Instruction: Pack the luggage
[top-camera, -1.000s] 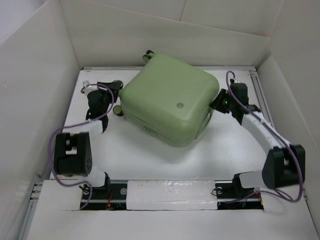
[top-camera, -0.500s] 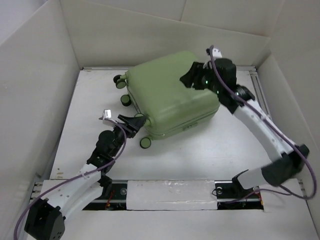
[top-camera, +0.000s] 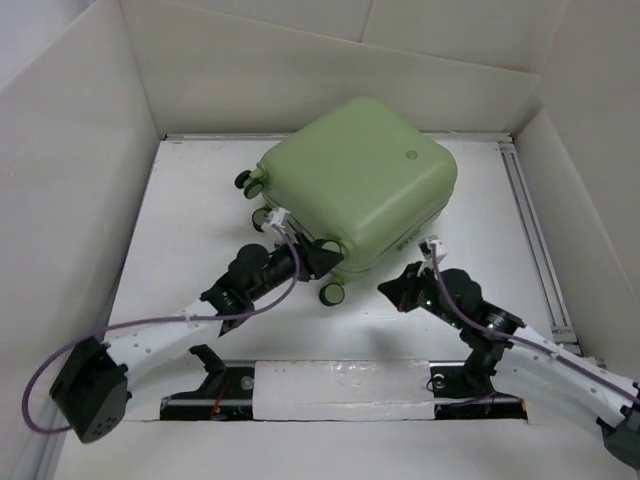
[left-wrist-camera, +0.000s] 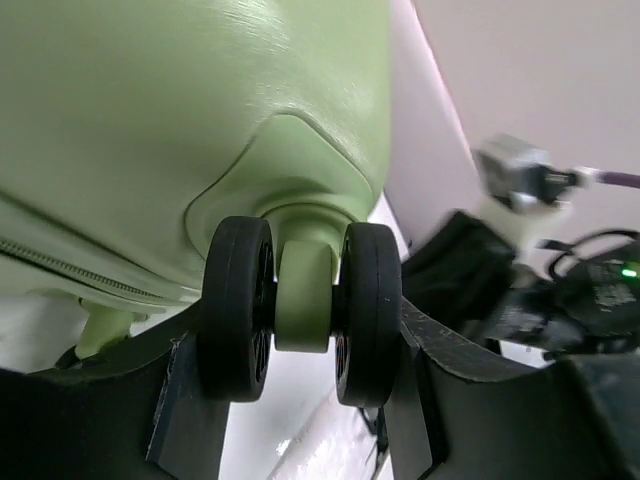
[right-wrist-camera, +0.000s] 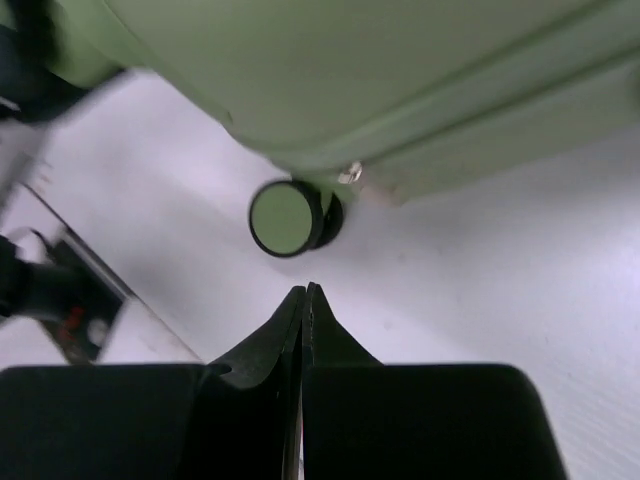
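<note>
Top external view: the pale green suitcase (top-camera: 360, 190) lies closed on its side at the far middle of the white table (top-camera: 185, 230), turned so that its wheeled end faces near-left. The left gripper (top-camera: 322, 262) reaches that end from the near left. In the left wrist view its fingers (left-wrist-camera: 175, 400) sit against both outer faces of a black double wheel (left-wrist-camera: 303, 300) with a green hub, clamped on it. The right gripper (top-camera: 390, 292) hovers just near of the suitcase's near edge, apart from it, its fingers (right-wrist-camera: 270, 340) pressed together, tips touching. A second wheel (right-wrist-camera: 285, 218) stands just beyond those tips, under the shell's corner.
</note>
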